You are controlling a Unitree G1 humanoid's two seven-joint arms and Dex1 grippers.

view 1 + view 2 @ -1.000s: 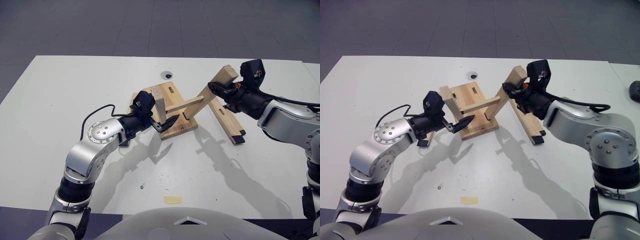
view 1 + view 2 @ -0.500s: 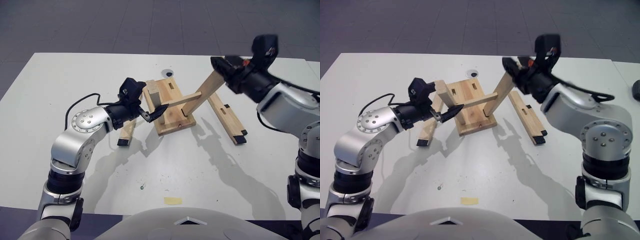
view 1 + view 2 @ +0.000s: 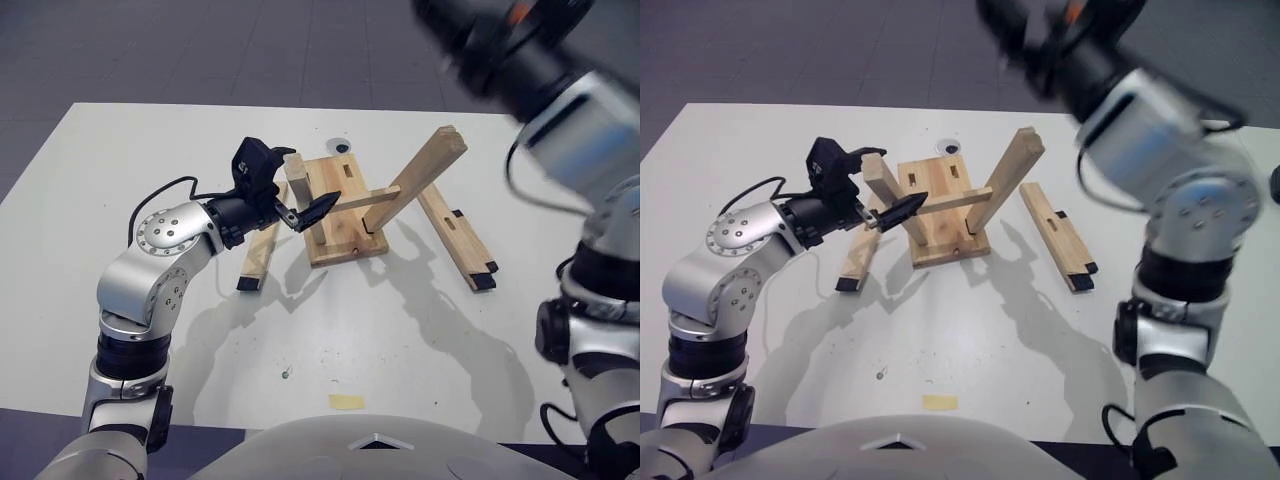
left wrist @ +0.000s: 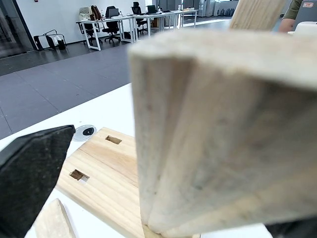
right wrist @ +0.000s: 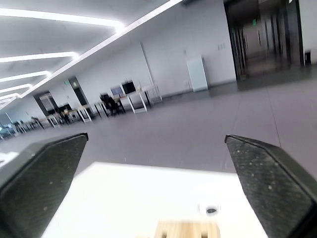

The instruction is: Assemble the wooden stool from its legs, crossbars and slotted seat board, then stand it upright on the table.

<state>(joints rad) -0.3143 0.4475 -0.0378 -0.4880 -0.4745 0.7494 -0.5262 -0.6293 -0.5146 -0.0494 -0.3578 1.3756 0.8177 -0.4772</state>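
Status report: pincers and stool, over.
Left pincer open around upright leg. Right pincer open, empty, high up. Seat board flat on table, second leg tilted on it. Loose leg beside it.

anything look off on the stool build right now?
Yes. The tilted leg leans far outward from the seat board instead of standing square, tied in by the crossbar. The right end effector is open, well above it, not holding it.

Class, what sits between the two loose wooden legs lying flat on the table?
The pale wooden slotted seat board, bearing one upright leg, one tilted leg and their crossbar, in both eye views.
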